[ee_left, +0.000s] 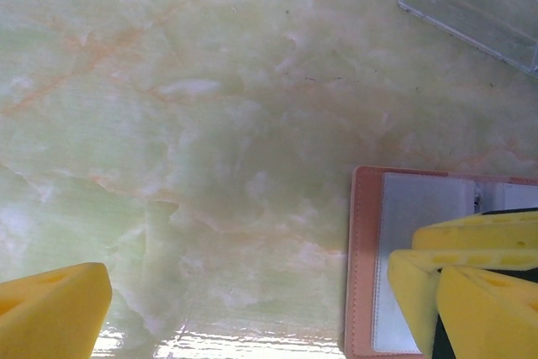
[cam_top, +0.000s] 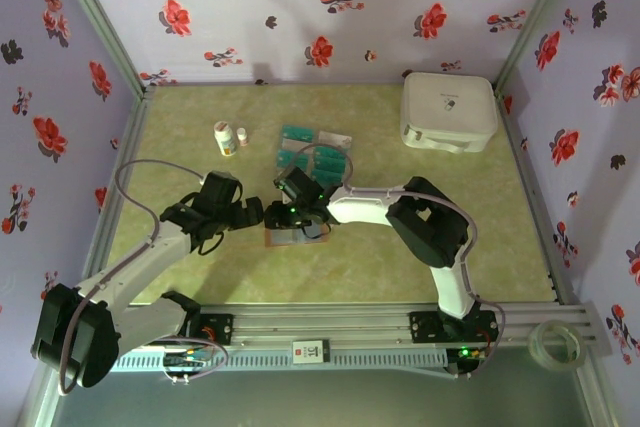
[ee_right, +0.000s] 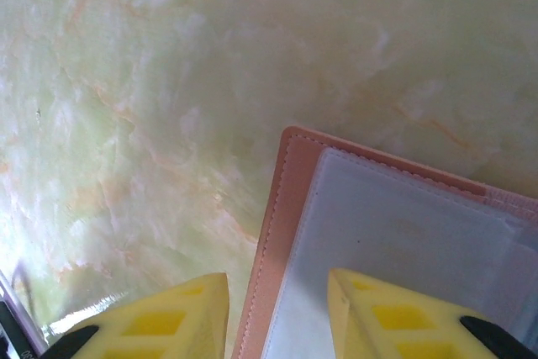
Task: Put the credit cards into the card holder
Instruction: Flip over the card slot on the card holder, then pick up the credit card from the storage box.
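- Two grippers hung low over the table, close together, with the left gripper just to the left of the right gripper.
- Directly under the right gripper we saw the card holder lying open and flat, its clear sleeve facing up. That gripper's yellow fingers stood apart, one on either side of the holder's stitched edge, and clamped nothing.
- The left gripper's fingers were spread wide with bare table between them, and the holder lay by its right finger.
- Ahead of both grippers stood a clear plastic box with teal lids, apart from the holder.
- From the left wrist we made out the clear plastic box ahead and to the right of that hand, with a teal edge just beyond it.
- Farther ahead of the left gripper stood two small white bottles.
- Farthest off, ahead and to the right of the right gripper, sat a large white case.
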